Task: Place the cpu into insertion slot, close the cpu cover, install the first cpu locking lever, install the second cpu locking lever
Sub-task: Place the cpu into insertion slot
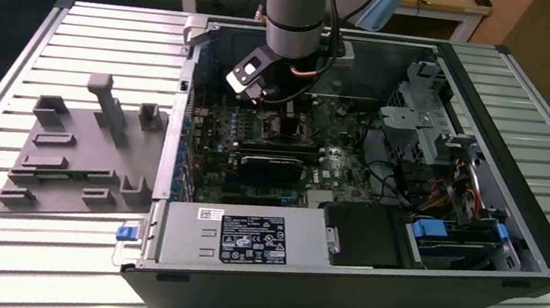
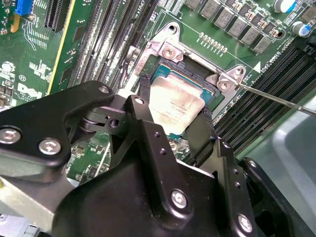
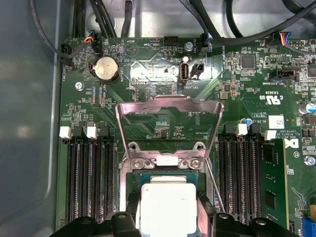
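From my console I see the slatted table [image 1: 34, 266] carrying an open computer case [image 1: 341, 301] laid on its side. A grey moulded fixture [image 1: 78, 155] sits near the table's edge at the exterior view's left. The power supply [image 1: 234, 239] runs along the case's near wall, and the arm reaches down over the green motherboard [image 3: 148, 69] toward the case's far wall.

I judge the task to be in its first step. The gripper [image 2: 177, 116] has its jaws open around the cpu [image 3: 167, 205], one black finger beside each of two opposite edges. The chip is at the insertion slot [image 2: 163, 73], low over or already resting in the dark socket; I cannot tell whether it is fully seated. The cpu cover [image 3: 168, 104] is swung open and lies back from the slot toward the coin cell battery [image 3: 104, 68], so closing it is not yet done. One thin locking lever [image 2: 276, 98] runs free beside the socket, unlatched. I cannot make out the other lever clearly. The cover and both levers remain.

As for writing, the power supply carries a printed label and a small white sticker. The motherboard has white silk-screened lettering and marks beside the memory slots [image 3: 89, 182]. I leave all of that unread.
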Robot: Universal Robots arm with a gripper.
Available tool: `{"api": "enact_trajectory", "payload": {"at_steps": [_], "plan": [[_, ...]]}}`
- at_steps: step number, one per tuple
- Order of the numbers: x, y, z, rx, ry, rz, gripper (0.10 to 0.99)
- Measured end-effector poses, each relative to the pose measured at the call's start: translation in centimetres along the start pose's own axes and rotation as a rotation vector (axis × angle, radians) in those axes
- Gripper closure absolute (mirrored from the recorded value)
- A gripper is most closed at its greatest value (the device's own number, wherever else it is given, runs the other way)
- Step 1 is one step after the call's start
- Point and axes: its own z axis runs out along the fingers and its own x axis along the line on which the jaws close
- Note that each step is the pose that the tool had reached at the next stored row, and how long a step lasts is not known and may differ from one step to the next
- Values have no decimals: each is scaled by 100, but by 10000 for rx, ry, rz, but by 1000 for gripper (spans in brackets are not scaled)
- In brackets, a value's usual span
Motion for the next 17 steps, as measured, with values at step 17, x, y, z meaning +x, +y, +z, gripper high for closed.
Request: {"api": "enact_trajectory", "payload": {"at_steps": [17], "plan": [[1,0,3,2,132,12,475]]}}
